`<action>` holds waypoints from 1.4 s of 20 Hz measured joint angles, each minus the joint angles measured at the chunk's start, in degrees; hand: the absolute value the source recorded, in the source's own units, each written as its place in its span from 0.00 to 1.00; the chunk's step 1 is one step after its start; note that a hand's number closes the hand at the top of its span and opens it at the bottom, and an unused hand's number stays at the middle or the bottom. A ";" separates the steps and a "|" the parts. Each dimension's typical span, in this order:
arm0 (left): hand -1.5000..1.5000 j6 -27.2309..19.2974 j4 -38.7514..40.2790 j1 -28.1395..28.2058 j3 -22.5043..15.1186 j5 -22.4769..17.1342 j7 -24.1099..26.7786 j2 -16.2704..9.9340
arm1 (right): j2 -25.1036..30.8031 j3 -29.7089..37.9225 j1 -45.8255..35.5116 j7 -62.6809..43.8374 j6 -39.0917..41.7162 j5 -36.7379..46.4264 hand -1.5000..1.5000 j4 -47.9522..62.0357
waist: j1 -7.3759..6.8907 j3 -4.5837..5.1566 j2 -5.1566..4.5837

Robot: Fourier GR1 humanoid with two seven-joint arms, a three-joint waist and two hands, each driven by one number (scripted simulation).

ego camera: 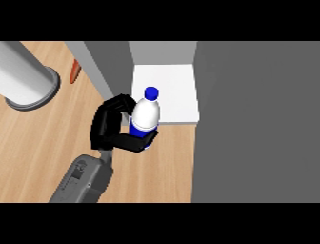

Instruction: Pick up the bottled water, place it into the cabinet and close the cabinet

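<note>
The bottled water [146, 113] is white with a blue cap and a blue band low down, and it stands upright in my left hand [110, 128]. Black fingers curl round its far side and the thumb wraps its near side, hiding the lower part. The bottle is at the front left corner of the cabinet's white shelf floor [170, 88], partly over its front edge. The cabinet [261, 119] is grey and its inside lies open to view. The grey forearm [82, 181] comes in from the lower left. My right hand does not show.
A large white cylinder with a grey rim [22, 76] stands on the wooden counter [29, 147] at the upper left. A small orange object [75, 71] sits beside the cabinet's left grey wall [106, 66]. A broad grey panel fills the right side.
</note>
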State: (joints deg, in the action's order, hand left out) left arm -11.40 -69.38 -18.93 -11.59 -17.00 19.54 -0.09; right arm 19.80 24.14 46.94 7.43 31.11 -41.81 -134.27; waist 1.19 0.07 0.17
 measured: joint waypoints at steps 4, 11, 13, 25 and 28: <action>1.00 -7.45 2.64 -4.77 -3.47 -0.91 -0.41 0.05 | -0.44 -0.08 0.14 -0.03 0.40 -0.64 0.00 0.06 | 0.35 0.01 -0.12; 1.00 -16.46 11.38 -14.04 -5.74 -1.02 -3.23 0.04 | 0.40 0.27 -0.30 -0.48 0.09 -1.87 0.00 0.16 | 0.76 0.02 -0.31; 1.00 -17.44 14.43 -16.20 -5.81 -1.46 -3.54 0.06 | 0.23 -0.41 -0.64 -0.80 -0.11 -2.17 0.00 0.19 | 0.77 0.02 -0.35; 1.00 -17.75 33.96 -30.08 -1.50 -6.10 0.24 0.02 | 0.64 0.96 -0.16 -0.79 1.77 -4.62 0.00 0.78 | 1.87 0.04 -0.77; 1.00 -18.12 38.49 -33.00 -0.88 -7.22 2.94 0.05 | 0.93 1.12 -0.27 -0.92 2.39 -5.05 0.00 0.97 | 2.29 0.04 -0.90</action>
State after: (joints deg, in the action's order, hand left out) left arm -29.52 -30.89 -51.93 -12.47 -24.22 22.48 -0.04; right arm 20.74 25.26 46.67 6.51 33.50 -46.86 -133.30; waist 3.48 0.11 -0.73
